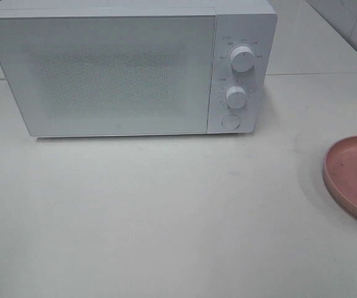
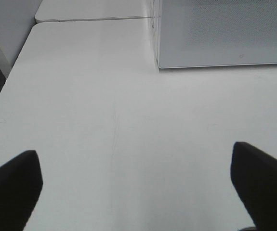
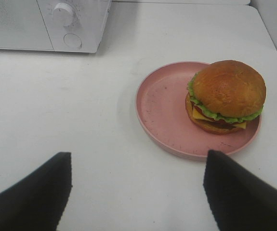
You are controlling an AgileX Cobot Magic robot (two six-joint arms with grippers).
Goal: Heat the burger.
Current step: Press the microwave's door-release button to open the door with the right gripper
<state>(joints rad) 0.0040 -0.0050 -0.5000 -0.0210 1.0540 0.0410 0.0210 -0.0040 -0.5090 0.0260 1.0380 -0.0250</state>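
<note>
The burger, with a golden-brown bun, green lettuce, yellow cheese and a dark patty, sits upright on the right side of a round pink plate. My right gripper hovers open over bare table just short of the plate, holding nothing. In the exterior high view only the plate's left part shows at the right edge, and neither gripper appears. My left gripper is open wide over bare white table, in front of the microwave's left corner.
A white microwave stands at the back of the table with its door shut. On its right panel are two knobs and a round button. The table's left edge lies near the left arm.
</note>
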